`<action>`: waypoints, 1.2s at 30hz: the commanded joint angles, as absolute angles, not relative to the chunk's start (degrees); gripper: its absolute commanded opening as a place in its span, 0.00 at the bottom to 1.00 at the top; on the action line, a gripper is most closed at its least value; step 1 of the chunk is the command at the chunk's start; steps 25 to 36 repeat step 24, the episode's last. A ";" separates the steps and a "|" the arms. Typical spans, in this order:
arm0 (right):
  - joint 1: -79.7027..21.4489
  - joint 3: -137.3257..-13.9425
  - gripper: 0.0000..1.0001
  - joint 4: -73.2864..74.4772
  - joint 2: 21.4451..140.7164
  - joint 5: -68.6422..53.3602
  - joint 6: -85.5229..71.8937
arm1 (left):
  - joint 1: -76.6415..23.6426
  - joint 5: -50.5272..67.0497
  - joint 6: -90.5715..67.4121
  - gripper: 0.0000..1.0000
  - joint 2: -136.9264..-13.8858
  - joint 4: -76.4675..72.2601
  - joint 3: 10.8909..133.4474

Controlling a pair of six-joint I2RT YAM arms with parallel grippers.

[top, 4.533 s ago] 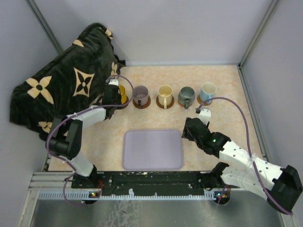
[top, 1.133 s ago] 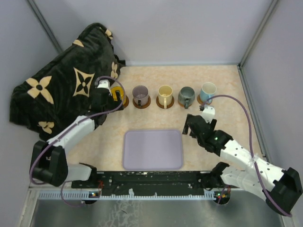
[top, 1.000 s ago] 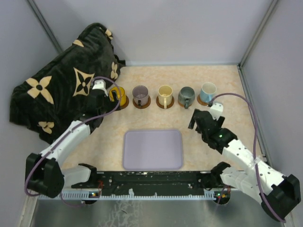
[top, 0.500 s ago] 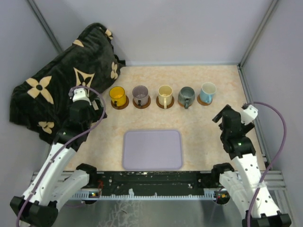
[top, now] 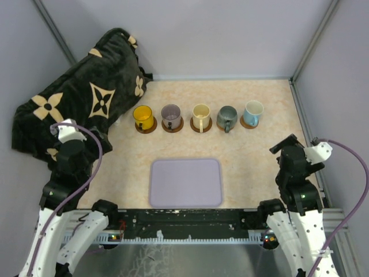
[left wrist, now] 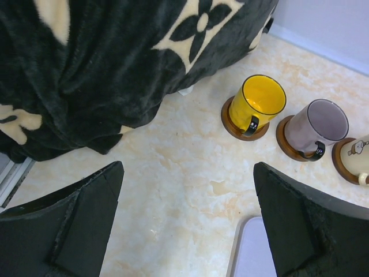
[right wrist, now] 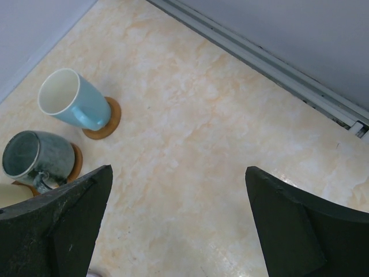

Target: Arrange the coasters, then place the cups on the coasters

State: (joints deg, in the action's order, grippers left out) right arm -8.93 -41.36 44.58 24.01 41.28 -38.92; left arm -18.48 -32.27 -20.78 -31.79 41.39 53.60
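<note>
Five cups stand in a row at the back of the table, each upright on a brown coaster: yellow (top: 143,117), purple-grey (top: 171,114), cream (top: 200,115), grey-green (top: 227,116) and white with light blue (top: 252,112). The yellow cup's coaster (left wrist: 233,124) and the blue cup's coaster (right wrist: 107,123) show under their bases. My left gripper (left wrist: 187,167) hangs open and empty over bare table, well short of the yellow cup (left wrist: 258,98). Over the table's right side my right gripper (right wrist: 179,170) is open and empty, far from the blue cup (right wrist: 69,101).
A lavender tray (top: 185,182) lies at the near middle. A black blanket with cream flower shapes (top: 81,98) is heaped at the back left, close to the yellow cup. Grey walls close in the table, with a rail (right wrist: 271,63) along the right edge.
Both arms have drawn up and away from the row of cups, the left to the left and the right to the right. The cups have not moved.
</note>
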 commanded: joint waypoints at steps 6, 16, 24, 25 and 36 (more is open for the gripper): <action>-8.69 -43.08 0.99 44.72 22.63 43.43 -39.51 | -18.19 -33.08 -20.20 1.00 -23.44 46.05 54.88; -8.70 -42.63 0.99 44.81 22.54 43.13 -39.38 | -18.19 -30.47 -20.77 1.00 -21.62 45.38 54.38; -8.66 -42.36 0.99 44.48 22.62 42.81 -39.17 | -18.17 -29.87 -21.43 1.00 -21.17 44.82 53.28; -8.66 -42.36 0.99 44.48 22.62 42.81 -39.17 | -18.17 -29.87 -21.43 1.00 -21.17 44.82 53.28; -8.66 -42.36 0.99 44.48 22.62 42.81 -39.17 | -18.17 -29.87 -21.43 1.00 -21.17 44.82 53.28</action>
